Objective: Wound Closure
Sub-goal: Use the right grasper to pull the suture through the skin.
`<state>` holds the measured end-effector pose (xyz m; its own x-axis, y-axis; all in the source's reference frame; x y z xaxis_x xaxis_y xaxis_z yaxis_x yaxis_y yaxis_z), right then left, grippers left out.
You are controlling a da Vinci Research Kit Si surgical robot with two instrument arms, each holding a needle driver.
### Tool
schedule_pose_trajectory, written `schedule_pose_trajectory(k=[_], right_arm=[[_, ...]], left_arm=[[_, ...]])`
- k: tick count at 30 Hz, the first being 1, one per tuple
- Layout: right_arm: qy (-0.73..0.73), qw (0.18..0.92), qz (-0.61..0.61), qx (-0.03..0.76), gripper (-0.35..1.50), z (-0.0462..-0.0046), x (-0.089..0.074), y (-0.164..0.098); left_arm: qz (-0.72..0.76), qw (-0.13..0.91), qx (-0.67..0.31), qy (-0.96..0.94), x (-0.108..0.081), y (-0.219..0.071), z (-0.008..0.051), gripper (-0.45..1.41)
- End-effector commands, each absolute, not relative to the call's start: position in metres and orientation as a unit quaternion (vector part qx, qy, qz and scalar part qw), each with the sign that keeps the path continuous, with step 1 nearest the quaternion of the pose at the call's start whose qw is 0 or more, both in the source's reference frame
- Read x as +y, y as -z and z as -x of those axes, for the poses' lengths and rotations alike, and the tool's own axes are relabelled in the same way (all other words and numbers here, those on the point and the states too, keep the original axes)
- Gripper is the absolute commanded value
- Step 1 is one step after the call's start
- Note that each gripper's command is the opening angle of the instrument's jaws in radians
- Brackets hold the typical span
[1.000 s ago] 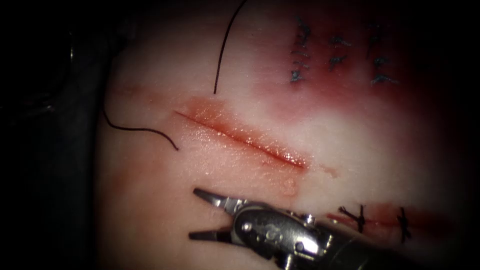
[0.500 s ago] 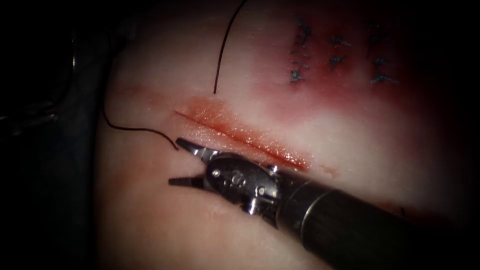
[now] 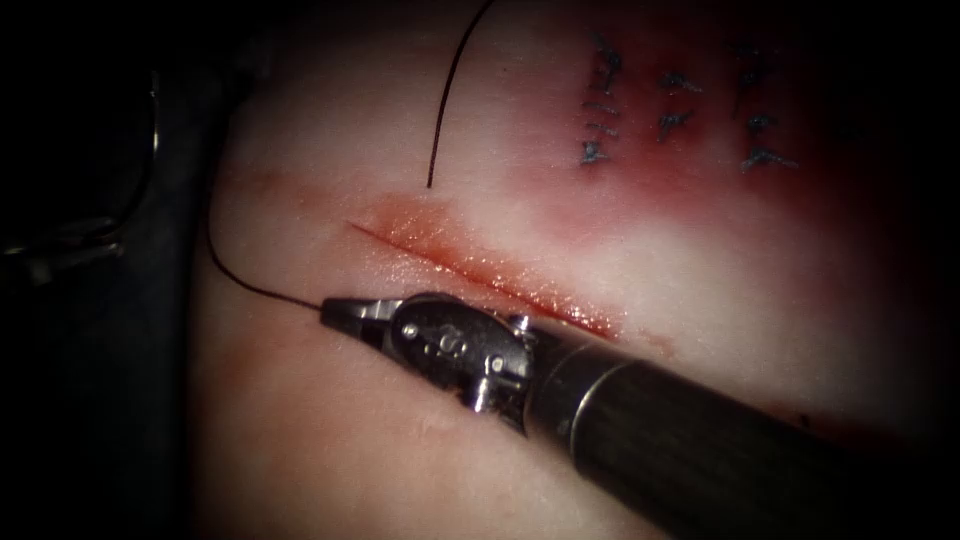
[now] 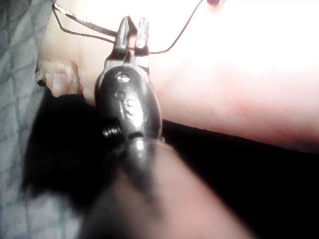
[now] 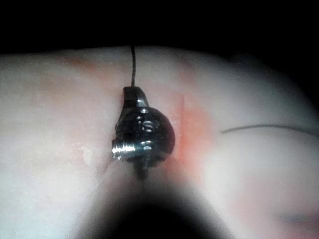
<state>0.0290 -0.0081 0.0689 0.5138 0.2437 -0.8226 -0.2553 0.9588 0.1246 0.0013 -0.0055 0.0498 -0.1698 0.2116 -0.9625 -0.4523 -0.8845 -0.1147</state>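
The cut [image 3: 480, 275] runs slantwise across the tissue [image 3: 700, 260]. My right tool [image 3: 335, 308] lies just below the cut's left part, shut on the end of the dark thread [image 3: 250, 285]. That thread curves away to the left toward the tissue's edge. The right wrist view shows the same shut jaws [image 5: 133, 92] with the thread [image 5: 132, 64] leading out of their tip. A second strand [image 3: 445, 90] lies above the cut. At the tissue's left edge, my left tool [image 4: 133, 27] is shut on the thin curved needle [image 4: 82, 22], which is outside the tissue. Thread [image 4: 174, 40] passes behind its jaws.
Several older blue-grey stitches [image 3: 600, 100] sit in a patch of reddened skin [image 3: 650, 170] at the upper right. The right tool's shaft [image 3: 700, 440] crosses the lower right of the tissue. Grey-blue cloth [image 4: 20, 74] lies beside the tissue's edge.
The right tool moved up and left from below the cut to the thread's loose end and closed on it. The left tool stayed shut.
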Motion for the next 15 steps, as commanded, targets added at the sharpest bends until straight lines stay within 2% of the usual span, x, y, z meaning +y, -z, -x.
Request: schedule_pose_trajectory(k=[1, 7, 15], right_arm=[[-0.142, 0.871, 0.007, 0.470, -0.35, -0.0290, -0.009, -0.069], [-0.123, 0.874, -0.001, 0.470, -0.35, -0.0289, -0.014, -0.066], [-0.087, 0.874, -0.016, 0.478, -0.35, -0.0315, -0.022, -0.062]], left_arm=[[0.607, 0.217, 0.099, -0.758, -0.005, -0.050, -0.0008, -0.35], [0.611, 0.224, 0.095, -0.753, -0.006, -0.051, 0.0003, -0.35], [0.615, 0.223, 0.077, -0.753, -0.008, -0.052, 0.0028, -0.35]])
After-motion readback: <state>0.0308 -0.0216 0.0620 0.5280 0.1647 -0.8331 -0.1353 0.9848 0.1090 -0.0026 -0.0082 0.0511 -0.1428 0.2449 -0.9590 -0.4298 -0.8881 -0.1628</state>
